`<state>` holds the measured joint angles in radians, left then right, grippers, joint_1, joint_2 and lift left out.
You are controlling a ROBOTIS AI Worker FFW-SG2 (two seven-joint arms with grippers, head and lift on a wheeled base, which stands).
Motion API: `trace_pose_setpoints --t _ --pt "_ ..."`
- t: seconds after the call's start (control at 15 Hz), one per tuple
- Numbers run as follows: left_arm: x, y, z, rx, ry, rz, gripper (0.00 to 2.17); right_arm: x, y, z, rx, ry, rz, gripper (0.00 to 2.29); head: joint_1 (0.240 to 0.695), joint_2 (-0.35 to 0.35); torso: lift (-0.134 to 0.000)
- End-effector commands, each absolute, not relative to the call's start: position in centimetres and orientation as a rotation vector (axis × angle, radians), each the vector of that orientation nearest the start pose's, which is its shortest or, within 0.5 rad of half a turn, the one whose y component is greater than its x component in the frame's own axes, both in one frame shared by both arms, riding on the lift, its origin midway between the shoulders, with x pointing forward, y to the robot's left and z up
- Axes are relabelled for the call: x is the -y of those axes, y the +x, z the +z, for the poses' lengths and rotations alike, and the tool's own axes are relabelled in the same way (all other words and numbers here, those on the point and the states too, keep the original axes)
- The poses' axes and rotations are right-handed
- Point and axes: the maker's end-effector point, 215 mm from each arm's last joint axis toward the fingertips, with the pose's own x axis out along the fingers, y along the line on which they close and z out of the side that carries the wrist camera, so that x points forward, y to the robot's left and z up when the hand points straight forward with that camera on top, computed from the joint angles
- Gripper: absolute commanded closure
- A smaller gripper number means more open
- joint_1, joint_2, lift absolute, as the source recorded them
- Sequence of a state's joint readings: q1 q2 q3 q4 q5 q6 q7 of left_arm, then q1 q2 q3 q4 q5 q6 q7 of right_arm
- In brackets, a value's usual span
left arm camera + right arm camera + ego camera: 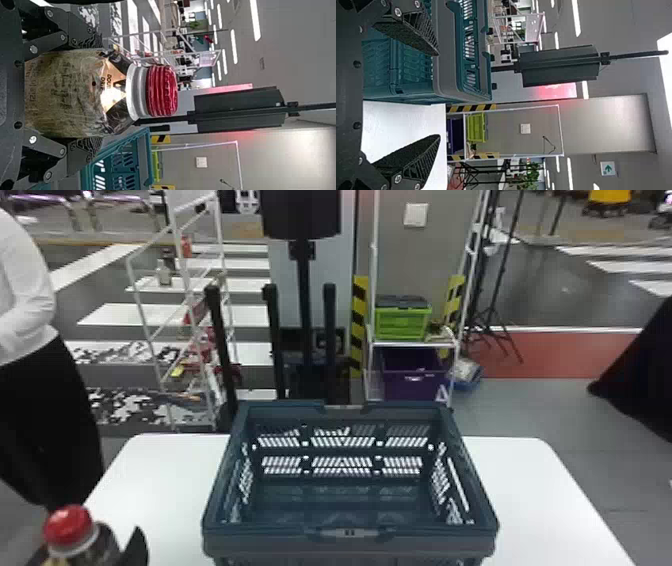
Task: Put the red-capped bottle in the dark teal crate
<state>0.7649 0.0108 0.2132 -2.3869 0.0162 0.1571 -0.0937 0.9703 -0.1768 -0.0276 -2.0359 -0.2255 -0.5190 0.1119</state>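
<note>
From where I stand, the robot's left gripper [92,94] has its two fingers closed around the broad body of a clear plastic bottle with a tan label and ribbed red cap [71,95]. The bottle is at the lower left corner of the head view, outside the crate. It's gripped below the shoulder, so the cap and neck are clear, and it stands upright; that looks a sensible hold for setting it down base first. Whether its base touches anything, I can't tell.

The dark teal plastic crate with slotted walls [260,545] sits at the lower centre on a white table [530,490], open side up, ready to receive it. Its side wall and rim are what stand in the way: the bottle probably needs lifting over them before moving across, or its base could catch.

The right gripper [438,95] has its fingers spread wide, holding nothing, near the crate; this job hardly seems to need it.

Behind, around the upper centre, a tall black stand [302,285] rises past the crate. To its right, a lime-green crate [402,322] sits on a shelf above a purple bin [415,382], too far back to hinder anything.
</note>
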Motion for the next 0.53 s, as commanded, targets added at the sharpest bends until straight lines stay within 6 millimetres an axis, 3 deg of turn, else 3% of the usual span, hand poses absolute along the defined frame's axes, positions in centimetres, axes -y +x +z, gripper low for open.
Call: trace_pose_setpoints --t 0.0,0.27,0.47 --pt "-31.7 39.9 -28.5 -0.206 0.146 0.048 2.15 24.5 28.2 -35.5 0.010 0.074 0.132 0.15 0.499 0.000 0.000" --pt "-31.6 43.7 -26.3 -0.353 0.165 -0.010 2.15 24.5 28.1 -35.6 0.009 0.079 0.125 0.15 0.499 0.000 0.000" --pt "-29.1 47.4 -25.1 -0.442 0.260 -0.111 2.15 24.4 28.1 -35.6 0.009 0.074 0.125 0.15 0.499 0.000 0.000"
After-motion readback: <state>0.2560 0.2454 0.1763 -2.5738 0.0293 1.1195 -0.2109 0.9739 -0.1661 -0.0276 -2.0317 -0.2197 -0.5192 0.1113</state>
